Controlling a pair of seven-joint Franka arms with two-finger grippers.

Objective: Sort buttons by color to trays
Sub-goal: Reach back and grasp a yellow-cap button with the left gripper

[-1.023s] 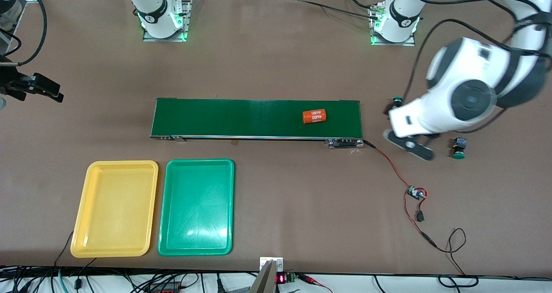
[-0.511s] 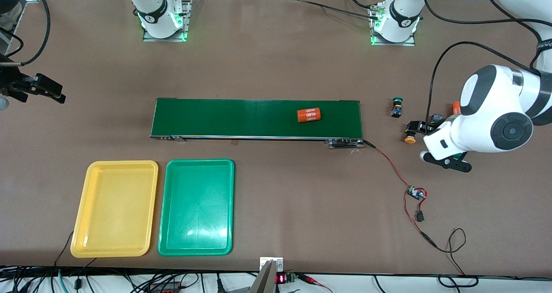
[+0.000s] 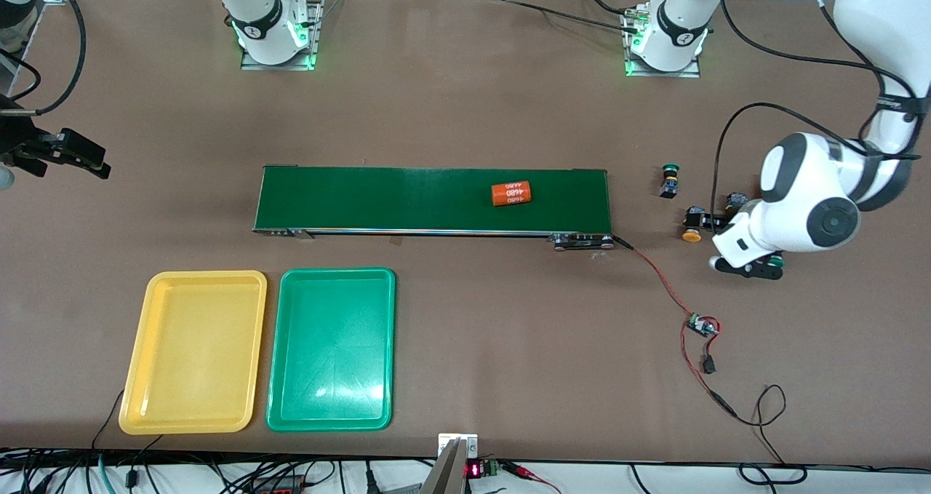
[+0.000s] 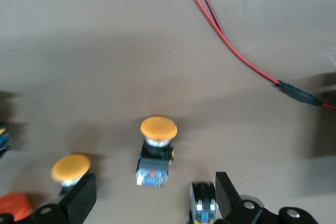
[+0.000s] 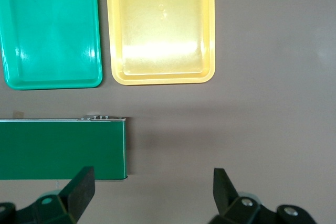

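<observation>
Hovering low over the cluster of buttons at the left arm's end of the table, the left claw has its two fingers spread wide and grips nothing. In the left wrist view a yellow-capped button lies on its side between the open fingers, cap pointing away from the claw. A second yellow-capped button sits just beside one finger, and a third button body, its cap hidden, lies touching or nearly touching the other finger.

The crowding is the risk. If the claw descends as it stands, a finger could land on a neighbouring button instead of straddling the middle one, knocking it aside or pinching two at once. The round cap and narrow body may also let a tipped button roll or twist out of a squeeze.

Each button has a black-and-blue body under a smooth mushroom cap. A green-capped button stands apart, farther from the front camera than the cluster, near the conveyor belt, which carries an orange cylinder.

The yellow tray and green tray lie side by side, both empty, nearer the front camera toward the right arm's end. The right claw waits open above the table there.
</observation>
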